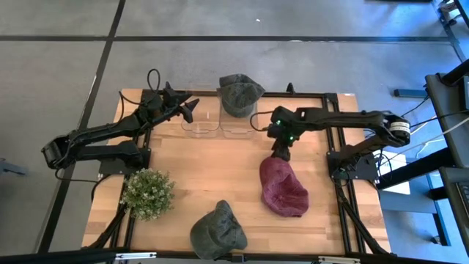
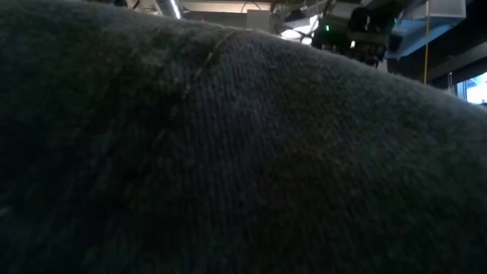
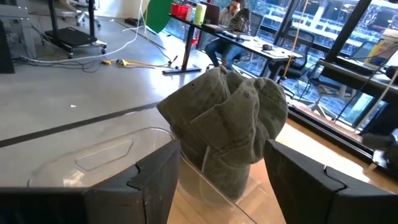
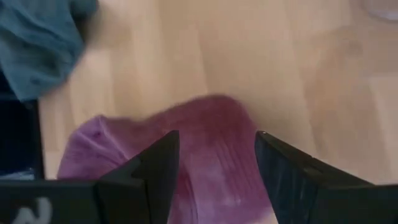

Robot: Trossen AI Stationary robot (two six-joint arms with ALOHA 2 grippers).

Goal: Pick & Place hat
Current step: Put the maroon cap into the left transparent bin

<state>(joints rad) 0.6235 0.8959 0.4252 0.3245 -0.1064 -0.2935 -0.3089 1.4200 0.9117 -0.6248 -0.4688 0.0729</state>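
- The maroon hat (image 1: 283, 188) is lying on the bare table (image 1: 198, 165), at about four o'clock from the table's middle; in the right wrist view it is showing just past that arm's fingers.
- The right gripper (image 1: 281, 152) is hovering over the maroon hat's twelve o'clock edge, jaws standing wide and holding nothing.
- The left gripper (image 1: 185, 107) is waiting at the table's eleven o'clock side, jaws spread wide and empty, facing the grey-green hat (image 3: 229, 134) draped on a clear container (image 1: 238, 126).
- The maroon hat is looking like soft knit cloth: light, limp, not fragile and not slippery. It is likely to fold and sag once lifted, so pinching a bunched ridge of fabric near the edge closest to the right gripper seems best.
- Count: three hats are showing — one maroon, one grey-green on the container at twelve o'clock, one grey hat (image 1: 218, 232) at six o'clock, which is blocking the low view.
- Two clear containers, one potted plant (image 1: 148, 193).
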